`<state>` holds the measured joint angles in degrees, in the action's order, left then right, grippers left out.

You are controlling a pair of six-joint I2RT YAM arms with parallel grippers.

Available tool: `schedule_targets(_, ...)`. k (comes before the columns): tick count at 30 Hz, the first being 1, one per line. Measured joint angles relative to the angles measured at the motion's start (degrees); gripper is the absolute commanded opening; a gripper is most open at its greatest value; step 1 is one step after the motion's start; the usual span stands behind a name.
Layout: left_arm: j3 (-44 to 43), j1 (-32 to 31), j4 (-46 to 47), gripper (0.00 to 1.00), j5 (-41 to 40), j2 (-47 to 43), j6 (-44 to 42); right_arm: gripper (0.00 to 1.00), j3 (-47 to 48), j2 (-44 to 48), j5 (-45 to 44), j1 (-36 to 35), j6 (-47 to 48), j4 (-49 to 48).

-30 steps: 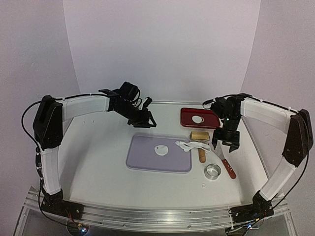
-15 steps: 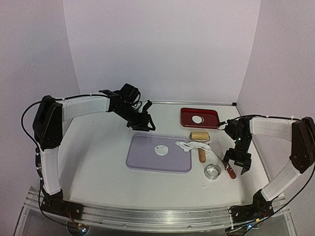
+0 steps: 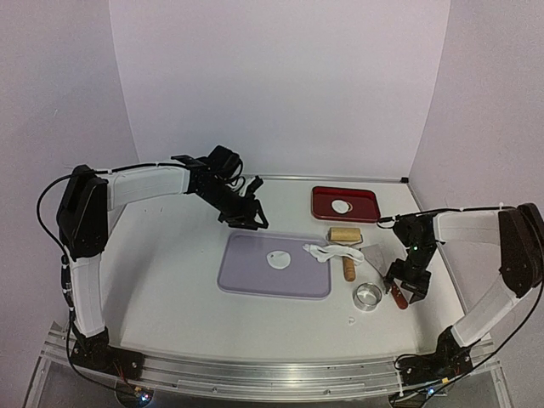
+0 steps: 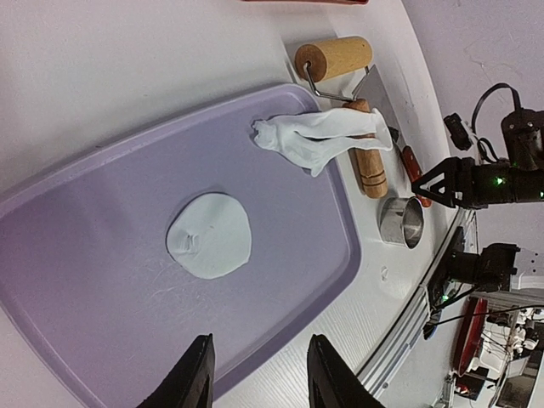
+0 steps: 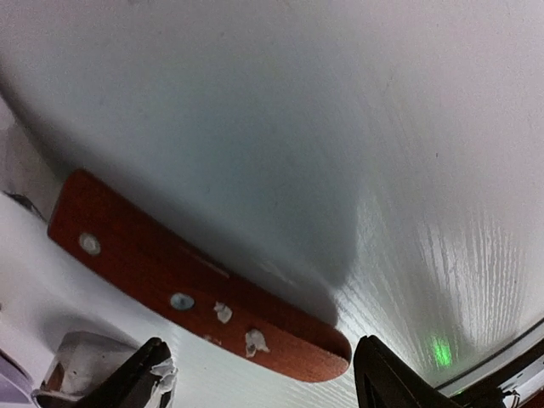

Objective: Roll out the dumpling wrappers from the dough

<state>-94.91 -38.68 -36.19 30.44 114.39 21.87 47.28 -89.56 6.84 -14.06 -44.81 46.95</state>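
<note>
Nearest the arms stand one metal ring (image 3: 367,296) and one red-handled scraper (image 5: 195,297). The right gripper (image 3: 405,287) is low over that handle, jaws apart to either side of it and not yet gripping. Beyond lies one purple mat (image 3: 246,276) bearing one round wrapper (image 4: 210,235). At the mat's right edge, one heap of dough scraps (image 4: 319,136) is draped over the handle of the single wooden roller (image 4: 334,58). Farther back, one red tray (image 3: 319,204) holds a second wrapper (image 3: 342,206), making two. The left gripper (image 4: 259,378) hovers over the mat, jaws apart and empty. The discs look light, limp, sticky and easily torn, so sliding the blade under an edge should suit better than pinching.
</note>
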Motion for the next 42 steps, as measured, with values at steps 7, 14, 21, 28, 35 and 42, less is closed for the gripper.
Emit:
schedule_targets(7,0.0,0.0,-0.5,0.39,0.0,-0.4,0.1,0.53,-0.1,-2.1,-0.2,0.9,3.3,-2.5)
schedule_targets(14,0.0,0.0,-0.4,0.39,-0.1,-2.0,0.2,0.37,0.1,-2.6,1.3,0.9,3.9,-4.1)
schedule_targets(21,0.0,0.0,-0.4,0.39,0.0,-2.1,0.2,0.53,0.1,-2.6,1.6,0.9,2.9,-4.1)
schedule_targets(28,0.0,0.0,-0.4,0.39,0.0,-2.1,0.2,0.33,-1.4,-1.3,1.6,0.9,0.9,-4.8)
schedule_targets(35,0.0,0.0,-0.4,0.40,0.0,-2.1,0.2,0.04,-2.6,0.2,1.9,0.9,-0.7,-5.5)
schedule_targets(42,-2.2,0.0,-1.5,0.44,-0.1,-2.1,0.2,0.00,6.0,0.6,0.4,0.8,0.8,1.8)
